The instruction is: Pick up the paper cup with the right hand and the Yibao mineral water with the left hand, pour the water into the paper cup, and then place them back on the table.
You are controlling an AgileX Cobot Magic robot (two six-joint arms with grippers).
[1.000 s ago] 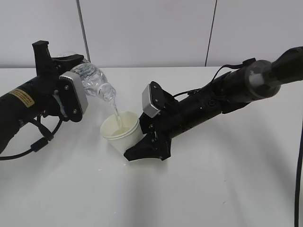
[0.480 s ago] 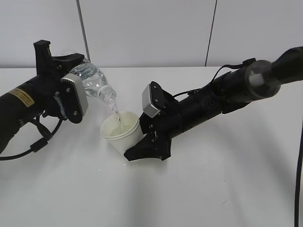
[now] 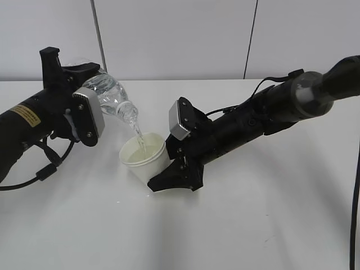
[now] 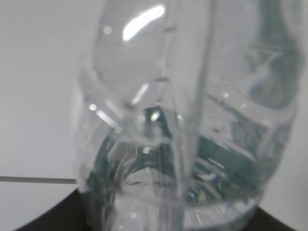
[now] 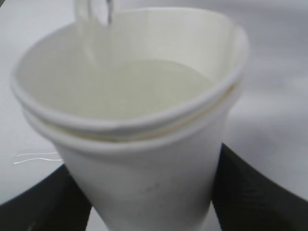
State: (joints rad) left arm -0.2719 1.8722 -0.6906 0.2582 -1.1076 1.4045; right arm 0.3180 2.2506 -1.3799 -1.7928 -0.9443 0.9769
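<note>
Barely anything has shifted over the last second: both arms sit where they were, the stream continues, and the cup's water level looks a touch higher.

Left hand (image 3: 84,121) is clamped on the Yibao mineral water (image 3: 109,98); the wrist view shows only the clear bottle body (image 4: 187,120) filling the frame, dark jaw edges at the bottom corners, so the grip reads as firm but finger contact itself is mostly hidden. Outward from that claw, the bottle's long axis runs right and downward, neck lowest, mouth just above the far-left rim of the paper cup (image 3: 145,156). A thin stream falls from the mouth into the cup.

Right hand (image 3: 171,169) is closed around the paper cup, jaws flanking the lower wall on both sides in the wrist view (image 5: 144,163). Cup is held just off the table (image 3: 253,225), tilted slightly toward the bottle, mouth up-left. It appears to be two nested cups, going by the double rim. Water fills a good part of it.

Key relation: bottle mouth is up-left of the cup centre, stream lands about mid-cup, left to right. Margin to the rim is small. My read: pour is well along; next is to rotate the bottle neck back up about its long axis end, before moving either arm apart, then set both down. Risk is dribble over the left rim on tilt-back.
</note>
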